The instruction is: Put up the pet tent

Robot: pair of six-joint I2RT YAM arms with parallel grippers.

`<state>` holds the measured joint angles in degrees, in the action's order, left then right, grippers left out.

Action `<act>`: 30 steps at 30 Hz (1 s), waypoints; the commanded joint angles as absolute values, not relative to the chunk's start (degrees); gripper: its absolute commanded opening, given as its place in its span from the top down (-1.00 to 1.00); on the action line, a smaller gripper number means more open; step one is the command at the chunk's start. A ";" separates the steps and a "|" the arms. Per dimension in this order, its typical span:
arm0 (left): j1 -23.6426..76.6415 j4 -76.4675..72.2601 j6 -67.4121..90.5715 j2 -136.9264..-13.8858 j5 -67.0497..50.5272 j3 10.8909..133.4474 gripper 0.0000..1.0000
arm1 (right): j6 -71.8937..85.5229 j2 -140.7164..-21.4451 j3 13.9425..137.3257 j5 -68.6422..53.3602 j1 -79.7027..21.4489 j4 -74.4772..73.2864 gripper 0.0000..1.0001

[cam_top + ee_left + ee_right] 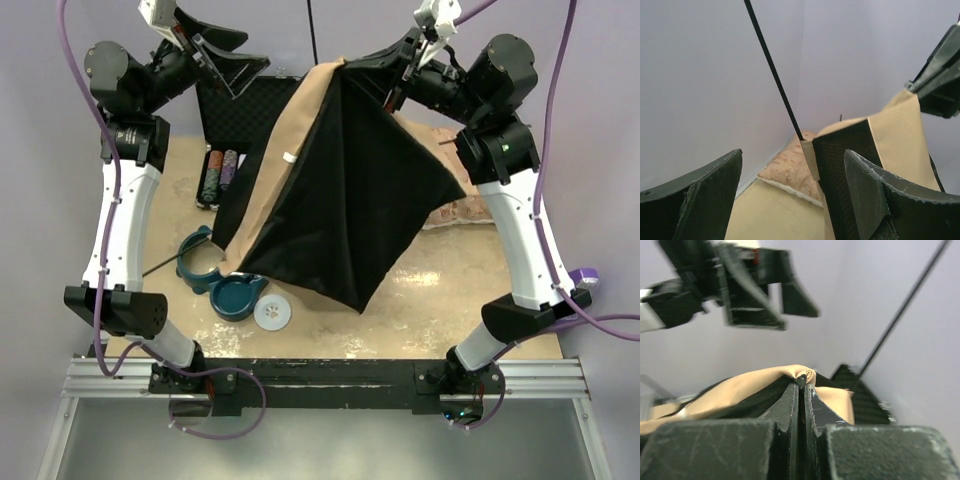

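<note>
The pet tent (345, 190) hangs in the air as a tan canvas sheet with its black lining facing me. My right gripper (400, 62) is shut on its top edge; the right wrist view shows tan and black cloth (765, 385) pinched between the closed fingers. My left gripper (215, 55) is open and empty, held high to the left of the tent, apart from it. In the left wrist view a thin black pole (772, 70) rises from a tan sleeve, with the tent cloth (895, 135) between the fingers and the right gripper.
A beige leaf-patterned pillow (465, 205) lies at the back right, also in the left wrist view (790, 172). A black case (250, 110) stands at the back left. Poker chips (220, 175) lie in the case; teal pet bowls (225, 285) and a small white dish (270, 314) lie at the front left.
</note>
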<state>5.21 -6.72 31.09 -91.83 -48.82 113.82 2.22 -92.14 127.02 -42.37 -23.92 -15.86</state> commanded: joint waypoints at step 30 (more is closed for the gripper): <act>29.44 -25.39 42.61 -91.58 -43.42 74.82 -0.04 | -30.67 -90.80 120.88 -31.71 -21.54 -2.28 1.00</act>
